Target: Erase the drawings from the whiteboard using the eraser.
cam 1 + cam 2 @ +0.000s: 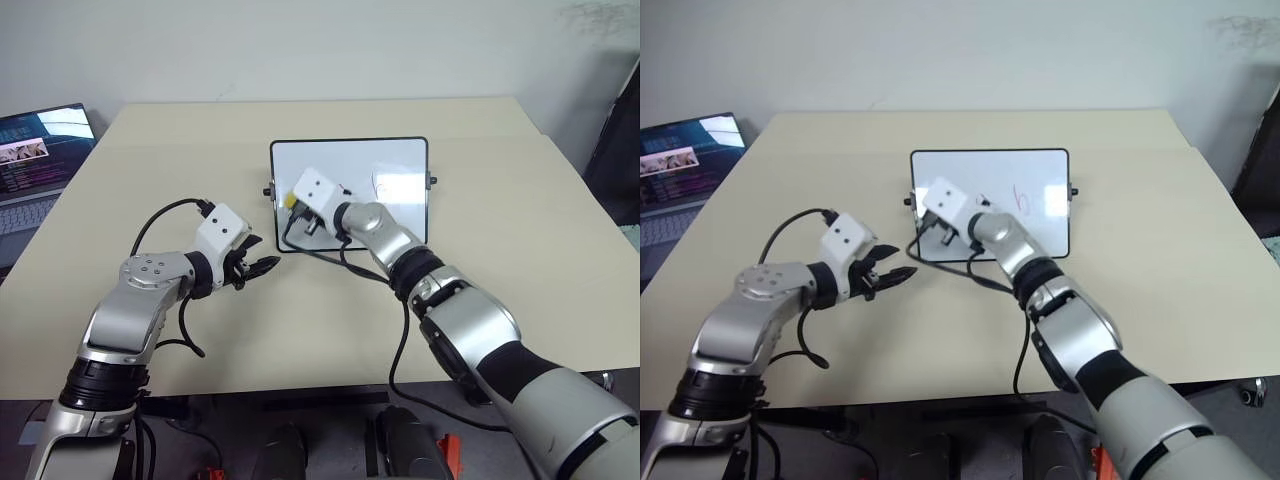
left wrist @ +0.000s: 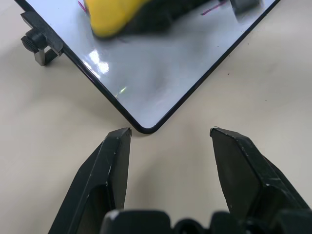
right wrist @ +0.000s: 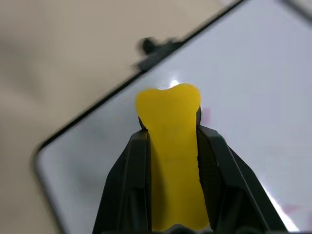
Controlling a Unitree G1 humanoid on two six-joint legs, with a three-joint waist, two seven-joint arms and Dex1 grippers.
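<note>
- Right wrist view looks along the right claw [image 3: 173,141], whose two black fingers are clamped on the eraser [image 3: 171,146], a yellow block squeezed in at the waist, with its wider end sticking out past the fingertips.
- That yellow end hangs over the glossy white face of the whiteboard [image 1: 395,160]; whether it actually touches the board cannot be told.
- From the head camera, the whiteboard stands tilted on the tan surface [image 1: 520,260], about midway between its left and right edges and nearer the far edge than the near one. It has a thin black frame, rounded corners and a small black knob [image 1: 432,181] on each short side.
- The right arm reaches forward over the board's near edge, and its claw sits over the left part of the board, with a bit of the yellow eraser showing by the white wrist box.
- The drawings [image 1: 1020,197] show as a few thin reddish strokes on the right half of the board, apart from the eraser. In the left wrist view a short reddish stroke also lies close beside the yellow block.
- The left claw [image 1: 262,266] has its fingers spread apart and holds nothing. It hovers low over the bare surface just off the board's near left corner, pointing toward it without touching.
- A laptop [image 1: 35,165] with a lit screen stands off the surface's far left corner.
- A black cable [image 1: 320,252] loops from the right wrist across the surface by the board's near edge.
</note>
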